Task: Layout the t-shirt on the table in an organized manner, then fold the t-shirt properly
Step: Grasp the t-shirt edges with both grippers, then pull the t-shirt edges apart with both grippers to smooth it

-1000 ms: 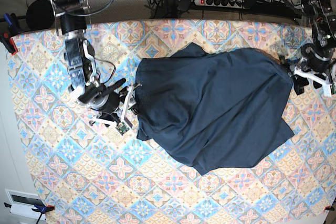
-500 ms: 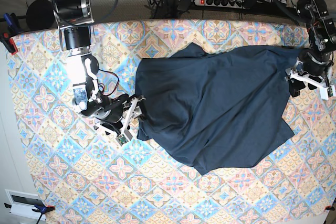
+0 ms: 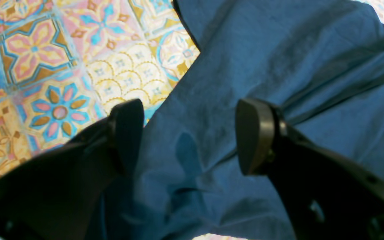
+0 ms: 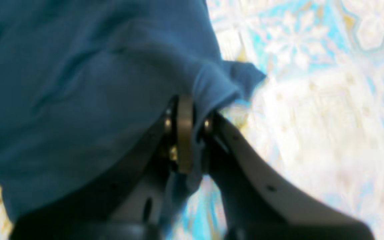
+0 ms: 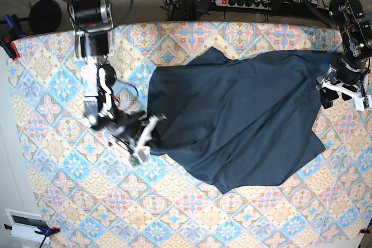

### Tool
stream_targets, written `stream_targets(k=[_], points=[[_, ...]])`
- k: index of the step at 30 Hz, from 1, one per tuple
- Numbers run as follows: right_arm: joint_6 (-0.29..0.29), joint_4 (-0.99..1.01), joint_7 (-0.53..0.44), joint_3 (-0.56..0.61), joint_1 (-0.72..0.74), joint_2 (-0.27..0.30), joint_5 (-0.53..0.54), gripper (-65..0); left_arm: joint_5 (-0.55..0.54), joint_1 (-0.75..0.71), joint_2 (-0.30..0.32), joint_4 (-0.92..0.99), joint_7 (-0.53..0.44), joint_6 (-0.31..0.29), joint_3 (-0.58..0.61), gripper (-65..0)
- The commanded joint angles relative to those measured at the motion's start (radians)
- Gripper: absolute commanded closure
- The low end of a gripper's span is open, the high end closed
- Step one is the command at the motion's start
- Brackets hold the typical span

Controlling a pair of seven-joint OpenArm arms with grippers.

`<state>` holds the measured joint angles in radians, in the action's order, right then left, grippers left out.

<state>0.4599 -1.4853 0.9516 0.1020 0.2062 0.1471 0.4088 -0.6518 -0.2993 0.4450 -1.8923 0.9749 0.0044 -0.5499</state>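
The dark navy t-shirt [image 5: 232, 114] lies rumpled and roughly spread on the patterned table [image 5: 58, 190]. My right gripper [image 5: 152, 127] is at the shirt's left edge. In the right wrist view it [image 4: 192, 133] is shut on a bunched fold of the shirt [image 4: 78, 66] above the table [image 4: 312, 100]. My left gripper [image 5: 325, 85] is at the shirt's right edge. In the left wrist view it [image 3: 190, 133] is open, with its fingers [image 3: 255, 136] standing over the shirt [image 3: 278, 50] beside the bare table [image 3: 45, 66]. The neck label is hidden.
A power strip [image 5: 256, 1] and cables lie behind the table's far edge. A black round object [image 5: 40, 15] and a red clamp [image 5: 9, 45] sit at the far left corner. A white device [image 5: 23, 222] is off the front left.
My right gripper has moved toward the near edge, dragging the shirt's left edge with it. The shirt's right corner has stretched out toward my left gripper, which has shifted only slightly.
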Motion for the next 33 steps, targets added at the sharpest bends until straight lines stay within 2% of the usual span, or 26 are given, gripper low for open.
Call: stream_targets(k=[1, 3, 6, 10, 13, 15, 24, 30, 33], points=[[-0.011, -0.062, 0.008, -0.064, -0.027, 0.039, -0.017, -0.7, 0.0, 0.025, 0.019, -0.011, -0.026, -0.001, -0.009, -42.1], [-0.011, -0.156, 0.039, -0.144, -0.093, 0.052, -0.012, -0.4, 0.01, 0.048, 0.018, 0.015, -0.026, -0.001, -0.008, -42.1], [-0.011, -0.262, 0.086, -0.236, -0.201, 0.055, 0.049, -0.4, 0.054, 0.096, 0.013, 0.049, -0.024, -0.001, 0.003, -42.1], [-0.011, -0.326, 0.114, -0.348, -0.302, 0.113, 0.16, -0.4, 0.102, 0.171, 0.013, 0.124, -0.024, -0.001, 0.072, -42.1], [-0.011, -0.328, 0.123, -0.359, -0.336, 0.153, 0.197, -0.4, 0.117, 0.237, 0.013, 0.205, -0.026, -0.001, 0.11, -42.2], [-0.011, -0.326, 0.123, -0.361, -0.336, 0.164, 0.193, -0.4, 0.12, 0.318, -0.012, 0.288, -0.026, -0.001, 0.13, -42.4], [-0.011, -0.335, 0.123, -0.362, -0.359, 0.164, 0.193, -0.4, 0.12, 0.562, -0.074, 0.58, -0.029, -0.001, 0.138, -42.2], [-0.011, -0.337, 0.128, -0.408, -0.363, 0.164, 0.193, -1.1, 0.16, 0.65, -0.088, 0.801, -0.129, 0.003, 0.141, -42.1], [-0.011, -0.337, 0.128, -0.417, -0.365, 0.164, 0.193, -2.0, 0.206, 0.668, -0.113, 0.887, -0.184, 0.001, 0.228, -41.8]])
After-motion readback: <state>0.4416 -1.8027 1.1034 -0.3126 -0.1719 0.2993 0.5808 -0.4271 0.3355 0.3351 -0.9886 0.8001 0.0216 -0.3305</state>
